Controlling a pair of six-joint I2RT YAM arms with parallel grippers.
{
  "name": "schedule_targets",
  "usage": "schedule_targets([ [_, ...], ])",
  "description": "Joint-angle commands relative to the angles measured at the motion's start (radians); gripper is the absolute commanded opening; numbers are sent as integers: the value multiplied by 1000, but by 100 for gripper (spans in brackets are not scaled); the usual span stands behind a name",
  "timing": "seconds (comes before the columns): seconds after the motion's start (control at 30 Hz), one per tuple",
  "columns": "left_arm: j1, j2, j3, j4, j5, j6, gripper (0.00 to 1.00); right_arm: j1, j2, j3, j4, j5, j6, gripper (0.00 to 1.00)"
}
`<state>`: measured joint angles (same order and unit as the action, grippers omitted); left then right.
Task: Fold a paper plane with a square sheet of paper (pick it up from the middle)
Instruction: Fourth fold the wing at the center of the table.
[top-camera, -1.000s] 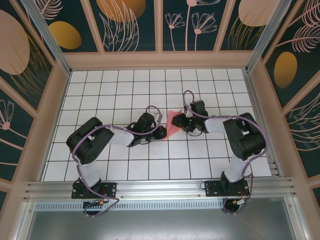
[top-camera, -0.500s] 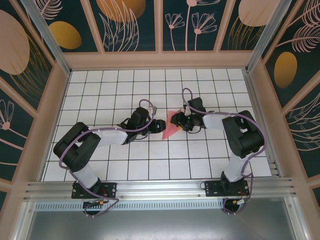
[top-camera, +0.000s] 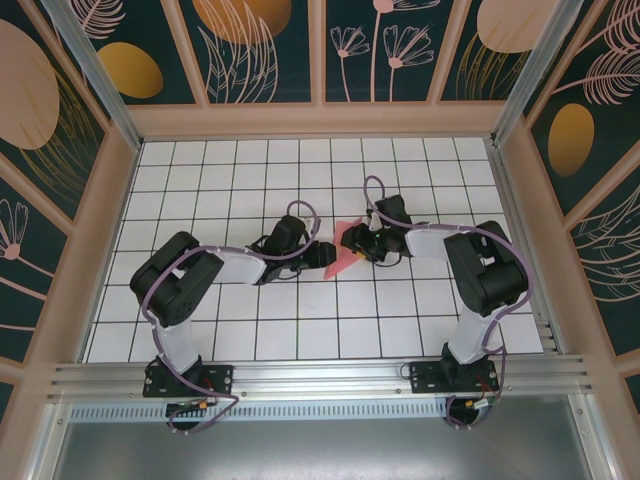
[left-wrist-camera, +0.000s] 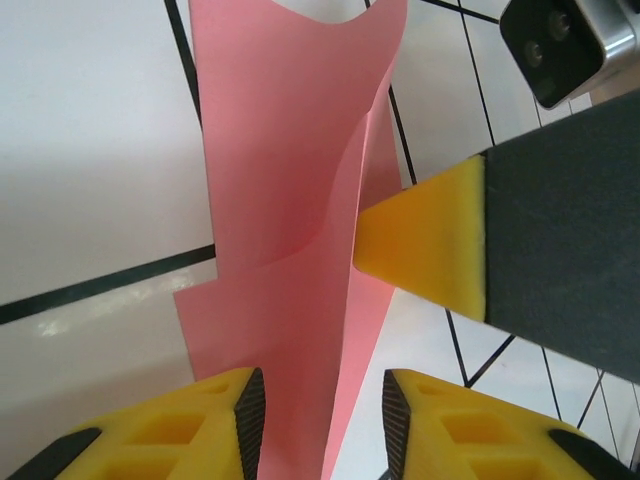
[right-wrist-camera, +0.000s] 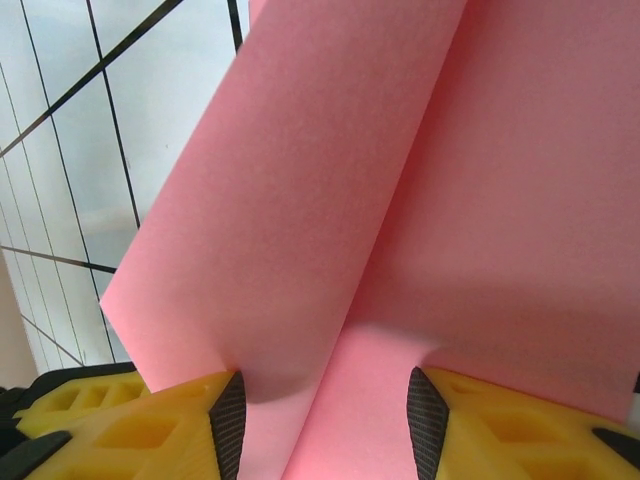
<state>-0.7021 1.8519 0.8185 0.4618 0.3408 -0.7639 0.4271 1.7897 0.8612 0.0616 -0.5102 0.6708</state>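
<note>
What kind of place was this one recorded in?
Likely a purpose-built robot test cell: a white gridded tabletop, enclosing walls printed with leaf and flower patterns, and a left arm and right arm bolted to an aluminium rail at the near edge.

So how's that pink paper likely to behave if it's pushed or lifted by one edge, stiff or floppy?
Probably floppy: the paper bows in a soft curve between its layers rather than lying flat. It is likely very light, so a nudge from the fingers at its side would bend or shift it easily. It looks thin, so it is probably prone to stray creases.
</note>
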Motion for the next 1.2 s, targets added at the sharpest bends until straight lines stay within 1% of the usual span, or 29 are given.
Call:
schedule_targets([
  [0.0,2,34,40,17,43,17,37,1,56,-41,-12,76,-20,49],
  [0.2,2,94,78,12,65,24,29,2,52,-39,-5,59,-22,49],
  [0.4,2,121,93,45,126,27,23,0,51,-38,0,48,-23,49],
  [0.5,1,125,90,67,148,33,18,-1,50,-39,0,48,-22,49],
  [0.63,2,128,93,73,150,44,12,-2,49,-42,-1,49,-22,49],
  [0.73,2,128,93,68,144,49,12,-3,49,-42,-5,54,-25,49],
  [0.83,2,126,93,55,133,54,16,-3,54,-40,-15,69,-27,49],
  [1.03,4,104,83,49,133,48,30,-4,75,-27,-45,92,-25,49],
  [1.17,5,74,59,51,129,35,35,-2,80,-23,-61,106,-22,49],
])
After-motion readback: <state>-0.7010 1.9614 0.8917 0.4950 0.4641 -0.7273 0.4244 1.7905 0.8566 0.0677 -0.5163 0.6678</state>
